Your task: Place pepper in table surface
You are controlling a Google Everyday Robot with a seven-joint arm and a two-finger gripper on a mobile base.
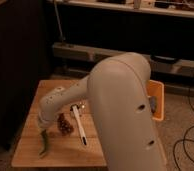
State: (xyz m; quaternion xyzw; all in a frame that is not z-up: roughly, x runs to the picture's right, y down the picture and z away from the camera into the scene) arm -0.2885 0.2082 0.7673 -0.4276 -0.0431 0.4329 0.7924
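Note:
The pepper [43, 144] is a slim green chili hanging nearly upright at the front left of the table surface [27, 150], a light wooden top. Its pointed lower end is at or just above the wood. My gripper [43, 129] sits at the end of the white arm directly over the pepper and is opening at its upper end. The large white arm link [122, 110] fills the middle of the view and hides the right part of the table.
A dark grape cluster [65, 125] lies just right of the pepper. A white stick-like utensil [80, 129] lies beside the grapes. An orange-yellow bin [157, 100] stands at the table's right. Dark shelving runs behind.

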